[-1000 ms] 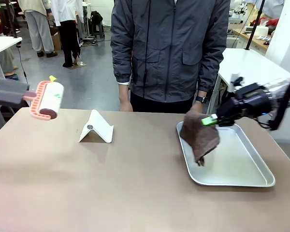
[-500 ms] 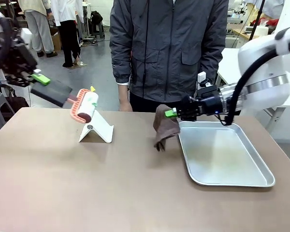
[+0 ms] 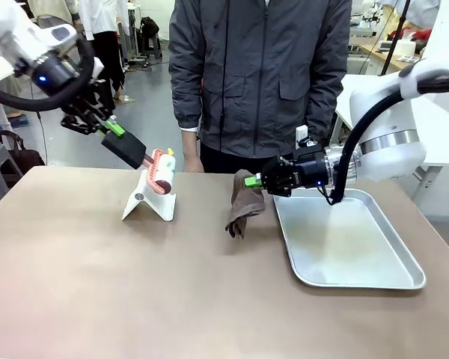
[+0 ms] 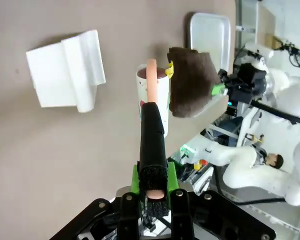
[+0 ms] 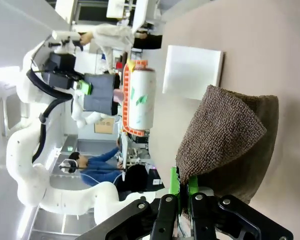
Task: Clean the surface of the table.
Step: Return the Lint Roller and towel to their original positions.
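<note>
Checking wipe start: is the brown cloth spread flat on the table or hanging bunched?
Hanging bunched. The brown cloth dangles folded from the shut right gripper, beside the tray, above the table.

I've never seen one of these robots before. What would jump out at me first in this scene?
Probably the two white arms, each gripping a cleaning tool. The right gripper dangles a brown cloth above the tan table, just left of a shiny metal tray. The left gripper holds a lint roller by its black handle, over a white folded stand, with a person standing behind.
</note>
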Robot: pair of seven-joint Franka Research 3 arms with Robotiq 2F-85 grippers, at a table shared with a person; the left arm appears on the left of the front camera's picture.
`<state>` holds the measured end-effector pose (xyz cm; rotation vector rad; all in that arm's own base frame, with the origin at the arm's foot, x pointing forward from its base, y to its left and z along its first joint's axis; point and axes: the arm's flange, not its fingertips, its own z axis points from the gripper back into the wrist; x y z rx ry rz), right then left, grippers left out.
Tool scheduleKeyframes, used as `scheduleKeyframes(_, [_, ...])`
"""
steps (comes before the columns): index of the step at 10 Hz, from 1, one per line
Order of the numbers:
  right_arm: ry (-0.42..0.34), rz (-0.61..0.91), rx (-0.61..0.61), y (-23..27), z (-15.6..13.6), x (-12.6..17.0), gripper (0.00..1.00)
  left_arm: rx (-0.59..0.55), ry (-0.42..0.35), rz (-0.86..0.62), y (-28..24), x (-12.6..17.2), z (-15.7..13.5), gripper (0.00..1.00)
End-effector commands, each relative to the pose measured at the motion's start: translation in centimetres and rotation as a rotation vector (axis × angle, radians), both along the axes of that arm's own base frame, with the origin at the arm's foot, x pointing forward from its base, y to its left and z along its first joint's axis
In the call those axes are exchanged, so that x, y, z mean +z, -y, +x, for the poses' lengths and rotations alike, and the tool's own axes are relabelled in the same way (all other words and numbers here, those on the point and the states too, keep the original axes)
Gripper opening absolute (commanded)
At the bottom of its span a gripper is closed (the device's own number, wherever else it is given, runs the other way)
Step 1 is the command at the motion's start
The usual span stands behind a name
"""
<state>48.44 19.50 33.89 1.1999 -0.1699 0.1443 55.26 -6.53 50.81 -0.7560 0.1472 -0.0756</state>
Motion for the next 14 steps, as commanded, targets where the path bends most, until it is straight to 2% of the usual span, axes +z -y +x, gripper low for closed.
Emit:
scheduleKeyframes(1, [-0.044,-0.053,0.018,0.5,0.3,-0.4,0.07,0.038,-0.015,0.038,1.4,-0.3,1.4,0.22])
scheduleKeyframes(2, [-0.049,-0.067,0.004,0.9,0.3,-0.5,0.07,0.040,0.001,0.047,1.9,-0.9,1.8,0.22])
scheduleKeyframes(3, [-0.037,-0.095,-0.008,1.4,0.4,-0.8,0.07,-0.008,-0.037,0.042,2.0,-1.4,1.8,0.22])
scheduleKeyframes(4, [-0.029,-0.040,0.017,0.6,0.0,-1.0,0.07,0.027,-0.005,0.019,1.9,-1.4,1.5,0.22])
scheduleKeyframes(8, [-0.034,-0.058,0.017,1.0,0.1,-1.1,0.07,0.025,-0.013,0.022,2.0,-2.1,1.8,0.22])
scheduleKeyframes(9, [-0.008,-0.086,0.056,-0.2,0.3,-1.3,0.07,0.017,0.028,0.027,1.4,-3.1,1.2,0.22])
scheduleKeyframes(10, [0.002,-0.117,0.051,-0.9,0.5,-1.9,0.07,0.056,0.042,0.051,0.9,-3.8,1.2,0.22])
scheduleKeyframes(13, [-0.029,-0.178,-0.021,-1.5,1.0,-3.4,0.07,0.075,0.025,0.095,0.8,-5.6,2.7,0.22])
scheduleKeyframes(14, [-0.044,-0.179,-0.003,-1.9,1.3,-3.9,0.07,0.062,0.034,0.117,1.2,-6.1,3.2,0.22])
